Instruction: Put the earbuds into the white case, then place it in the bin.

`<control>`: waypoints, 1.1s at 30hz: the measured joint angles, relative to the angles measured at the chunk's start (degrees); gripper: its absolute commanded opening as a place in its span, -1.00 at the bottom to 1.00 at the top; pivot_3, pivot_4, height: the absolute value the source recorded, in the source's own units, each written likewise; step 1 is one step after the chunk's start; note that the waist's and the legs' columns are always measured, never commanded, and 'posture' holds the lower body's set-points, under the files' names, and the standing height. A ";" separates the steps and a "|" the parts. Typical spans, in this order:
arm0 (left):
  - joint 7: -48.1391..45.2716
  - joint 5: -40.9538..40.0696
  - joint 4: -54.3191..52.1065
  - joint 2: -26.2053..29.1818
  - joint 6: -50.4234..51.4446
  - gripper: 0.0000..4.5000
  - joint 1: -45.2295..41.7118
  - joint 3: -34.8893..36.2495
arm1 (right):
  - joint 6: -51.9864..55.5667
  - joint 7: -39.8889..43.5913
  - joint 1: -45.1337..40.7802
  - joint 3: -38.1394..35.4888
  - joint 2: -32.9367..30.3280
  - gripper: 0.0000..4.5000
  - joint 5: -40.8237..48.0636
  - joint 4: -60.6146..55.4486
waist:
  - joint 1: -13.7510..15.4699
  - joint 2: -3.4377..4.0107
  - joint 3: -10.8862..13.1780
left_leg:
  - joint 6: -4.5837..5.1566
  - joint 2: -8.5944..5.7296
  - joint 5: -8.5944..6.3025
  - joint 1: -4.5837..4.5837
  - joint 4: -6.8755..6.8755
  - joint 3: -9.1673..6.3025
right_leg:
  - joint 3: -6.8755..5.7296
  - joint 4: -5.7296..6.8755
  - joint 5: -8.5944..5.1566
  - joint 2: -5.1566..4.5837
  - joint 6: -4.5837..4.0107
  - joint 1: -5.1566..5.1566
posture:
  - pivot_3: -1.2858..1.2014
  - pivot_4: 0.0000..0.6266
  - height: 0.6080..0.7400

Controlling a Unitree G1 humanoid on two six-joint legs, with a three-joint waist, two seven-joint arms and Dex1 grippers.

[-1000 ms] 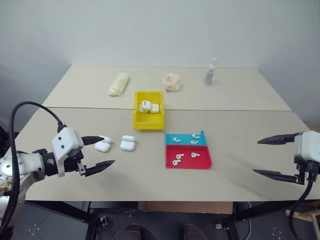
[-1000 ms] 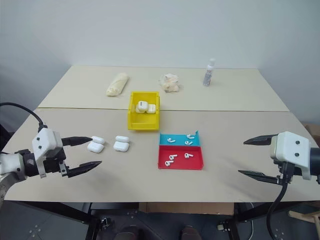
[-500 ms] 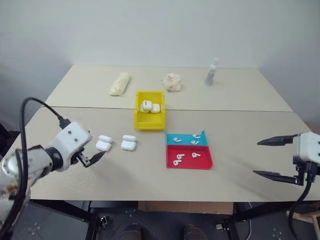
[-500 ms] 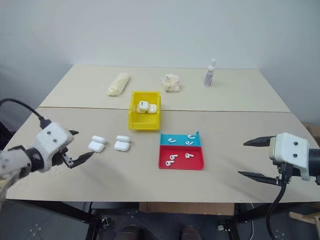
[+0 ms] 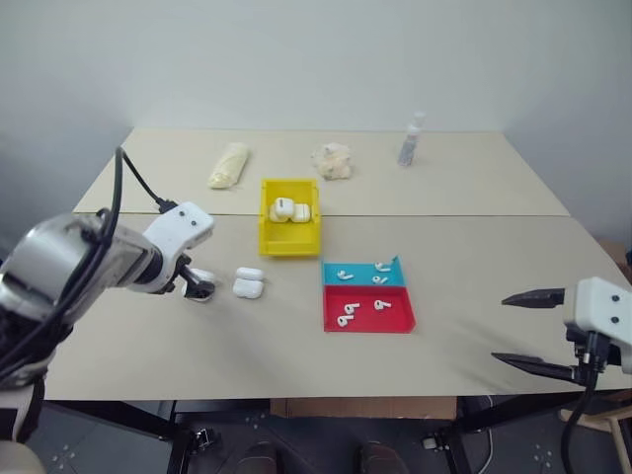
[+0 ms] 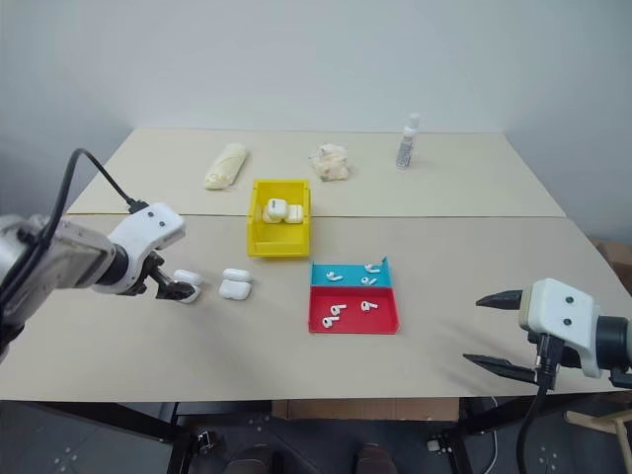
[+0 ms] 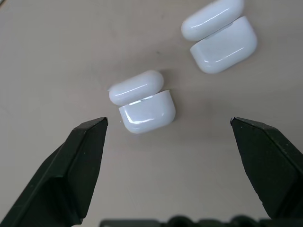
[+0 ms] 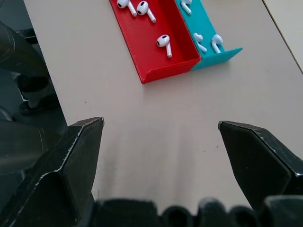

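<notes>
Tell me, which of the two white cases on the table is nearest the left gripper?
The outer white case, on the robot's left: it lies below the open left gripper's fingers. The other case lies nearer the yellow bin.

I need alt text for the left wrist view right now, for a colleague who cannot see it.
The left gripper, fingers wide open, points down at a white case lying on the beige table with its lid flipped open, roughly centred between the two black fingertips and not touched. A second white case, also open, lies just beyond it.
</notes>
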 measured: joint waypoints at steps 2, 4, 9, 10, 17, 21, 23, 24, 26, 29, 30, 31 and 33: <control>0.06 -0.34 5.63 -0.44 0.00 1.00 -4.23 -2.95 | 0.87 -0.30 0.47 -0.36 0.09 0.99 0.05 -0.64 | 0.11 0.00 0.00 | 0.00 0.00 0.00 -0.01 0.00 0.02 | 0.01 -0.05 0.00 0.00 0.01 0.00 | 0.03 -0.52 1.00; 0.06 -0.14 11.66 -2.28 -0.01 1.00 -7.64 -5.55 | 1.55 -1.14 0.60 -0.54 0.21 0.99 0.12 -1.04 | 0.22 0.00 0.00 | 0.00 -0.01 0.00 -0.03 0.00 0.02 | 0.01 -0.04 0.00 0.00 0.01 -0.03 | 0.03 -0.52 1.00; -2.30 0.43 25.72 -6.40 -0.01 1.00 -13.95 -13.51 | 3.59 -2.28 0.95 -0.82 0.33 0.99 0.43 -1.97 | 0.48 -0.03 0.02 | 0.00 -0.02 0.00 -0.21 0.01 0.03 | 0.01 -0.03 0.00 0.00 0.01 -0.21 | 0.03 -0.52 1.00; -3.35 0.44 26.81 -6.43 -0.01 1.00 -14.50 -15.03 | 3.77 -2.29 1.22 -0.95 0.56 0.99 0.48 -2.20 | 0.38 -0.03 0.02 | 0.00 -0.02 0.00 -0.28 0.02 0.04 | 0.04 -0.02 0.00 0.00 0.01 -0.30 | 0.03 -0.52 1.00; -8.96 3.71 32.69 -9.37 -0.69 1.00 -15.73 -21.67 | 5.04 -3.54 1.38 -1.05 0.93 0.99 0.46 -2.30 | 0.49 -0.03 0.02 | -0.04 -0.02 0.04 -0.58 0.18 0.02 | 0.02 0.14 0.00 0.00 0.01 -0.57 | 0.03 -0.52 1.00; -10.52 7.13 37.95 -12.91 -3.08 1.00 -16.12 -22.21 | 5.14 -4.45 1.97 -1.04 1.39 0.99 0.35 -2.73 | 0.57 -0.04 0.02 | -0.04 -0.03 0.04 -0.62 0.20 0.02 | 0.01 0.12 0.00 0.00 0.01 -0.59 | 0.03 -0.52 1.00; -11.10 8.30 40.23 -13.99 -3.86 1.00 -16.38 -22.24 | 5.14 -4.57 2.48 -1.10 1.47 0.99 0.34 -2.97 | 0.57 -0.04 0.02 | -0.04 -0.03 0.04 -0.65 0.21 0.01 | 0.00 0.11 0.00 -0.01 0.01 -0.60 | 0.03 -0.52 1.00; -11.61 9.16 41.51 -14.48 -4.16 1.00 -16.67 -22.28 | 5.16 -4.57 2.76 -1.11 1.64 0.99 0.36 -3.25 | 0.57 -0.05 0.03 | -0.04 -0.03 0.04 -0.67 0.21 0.01 | -0.01 0.09 0.00 -0.01 0.02 -0.61 | 0.03 -0.52 1.00; -12.81 9.93 42.98 -15.14 -4.80 1.00 -17.20 -22.30 | 5.27 -4.57 3.13 -1.15 1.94 0.99 0.38 -3.33 | 0.56 -0.05 0.03 | -0.04 -0.03 0.04 -0.68 0.23 0.01 | -0.01 0.09 0.01 -0.01 0.02 -0.61 | 0.03 -0.52 1.00; -14.48 11.70 44.70 -16.04 -5.49 1.00 -17.49 -22.46 | 5.55 -4.64 3.19 -1.19 1.94 0.99 0.37 -3.35 | 0.55 -0.05 0.03 | -0.04 -0.03 0.04 -0.66 0.24 0.01 | -0.01 0.13 0.01 -0.01 0.02 -0.61 | 0.03 -0.52 1.00; -15.00 12.01 45.24 -16.26 -5.73 1.00 -17.49 -22.64 | 5.64 -4.71 3.22 -1.19 1.94 0.99 0.35 -3.35 | 0.56 -0.05 0.03 | -0.04 -0.03 0.04 -0.66 0.24 0.01 | -0.01 0.13 0.01 -0.01 0.02 -0.61 | 0.03 -0.52 1.00; -15.48 12.24 45.63 -16.45 -5.84 1.00 -17.49 -22.90 | 5.72 -4.76 3.27 -1.19 1.94 0.99 0.34 -3.35 | 0.55 -0.05 0.03 | -0.04 -0.02 0.04 -0.66 0.24 0.01 | -0.01 0.14 0.01 -0.01 0.02 -0.61 | 0.03 -0.52 1.00; -16.18 13.15 45.71 -16.73 -5.99 1.00 -17.49 -23.13 | 5.81 -4.94 3.28 -1.19 1.94 0.99 0.34 -3.35 | 0.51 -0.05 0.03 | -0.04 -0.02 0.04 -0.66 0.25 0.01 | -0.01 0.13 0.01 -0.01 0.02 -0.61 | 0.03 -0.52 1.00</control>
